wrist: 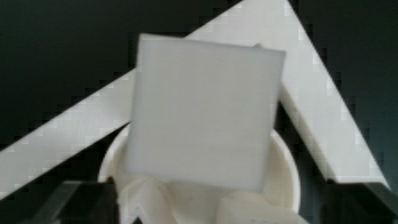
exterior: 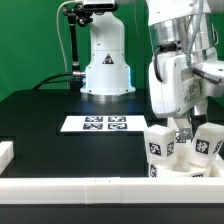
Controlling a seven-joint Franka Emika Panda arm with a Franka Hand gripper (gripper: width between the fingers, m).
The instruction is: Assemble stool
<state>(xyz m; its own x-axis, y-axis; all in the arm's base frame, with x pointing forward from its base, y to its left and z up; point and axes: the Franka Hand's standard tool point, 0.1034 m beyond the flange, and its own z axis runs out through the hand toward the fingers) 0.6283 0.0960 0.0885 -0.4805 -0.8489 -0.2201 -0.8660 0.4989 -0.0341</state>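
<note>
The white round seat (exterior: 186, 168) lies at the exterior view's right, by the front rail. Two blocky tagged legs (exterior: 160, 148) (exterior: 207, 145) stand upright on it. My gripper (exterior: 184, 131) reaches down between them and is opening around a third leg, mostly hidden behind the fingers. In the wrist view that leg (wrist: 210, 105) fills the middle as a pale block, standing over the seat's curved rim (wrist: 118, 160). The fingertips are blurred at that view's edge.
The marker board (exterior: 106, 124) lies flat mid-table. A long white rail (exterior: 90, 186) runs along the front and a short one (exterior: 7, 152) sits at the exterior view's left; rails (wrist: 71, 130) (wrist: 320, 110) also show in the wrist view. The robot base (exterior: 107, 62) stands behind.
</note>
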